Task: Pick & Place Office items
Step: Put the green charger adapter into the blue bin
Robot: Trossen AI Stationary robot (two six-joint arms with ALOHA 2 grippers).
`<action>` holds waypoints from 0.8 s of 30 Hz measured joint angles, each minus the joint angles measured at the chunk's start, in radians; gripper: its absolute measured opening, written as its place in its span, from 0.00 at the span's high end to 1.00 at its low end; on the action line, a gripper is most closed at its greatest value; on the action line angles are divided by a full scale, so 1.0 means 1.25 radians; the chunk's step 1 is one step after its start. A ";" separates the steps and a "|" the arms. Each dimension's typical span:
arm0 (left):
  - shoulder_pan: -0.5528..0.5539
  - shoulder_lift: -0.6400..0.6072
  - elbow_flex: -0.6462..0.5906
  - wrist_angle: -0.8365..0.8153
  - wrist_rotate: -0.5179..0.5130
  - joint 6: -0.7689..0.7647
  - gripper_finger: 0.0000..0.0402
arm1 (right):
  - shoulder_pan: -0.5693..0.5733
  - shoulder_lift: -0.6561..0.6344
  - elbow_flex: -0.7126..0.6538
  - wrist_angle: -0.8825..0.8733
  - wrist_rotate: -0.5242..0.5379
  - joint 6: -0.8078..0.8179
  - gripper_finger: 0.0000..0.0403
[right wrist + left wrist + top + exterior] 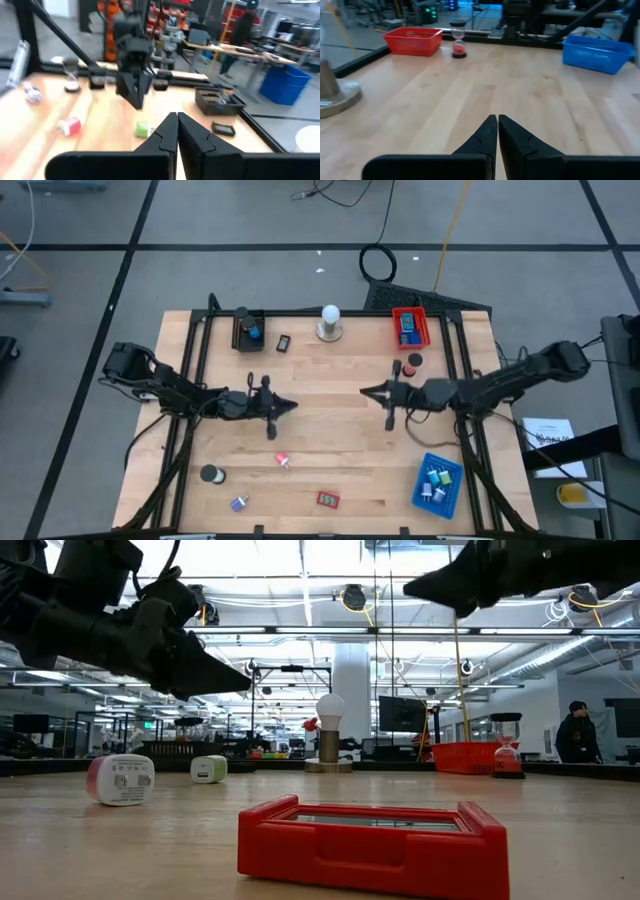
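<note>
Small office pieces lie loose on the table's near half: a flat red block (328, 499) (375, 845), a pink-and-white plug (283, 461) (121, 780), a black round roll (210, 474) and a purple piece (240, 502). A small black piece (284, 342) lies near the far edge. My left gripper (290, 405) (497, 122) hovers shut above the table's middle and holds nothing. My right gripper (365, 391) (176, 120) faces it from the right, also shut and empty. Only the left is over a piece, a green-and-white plug.
A black tray (247, 330) and a red tray (410, 327) sit at the far edge, with the white ball on its grey base (329, 323) between them. A blue tray (437, 485) holding pieces is near right. A red hourglass (413, 363) stands by my right arm.
</note>
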 joint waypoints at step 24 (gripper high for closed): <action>-0.147 0.000 0.074 -0.178 -0.103 0.010 0.95 | 0.112 0.142 0.000 0.243 -0.004 -0.033 0.99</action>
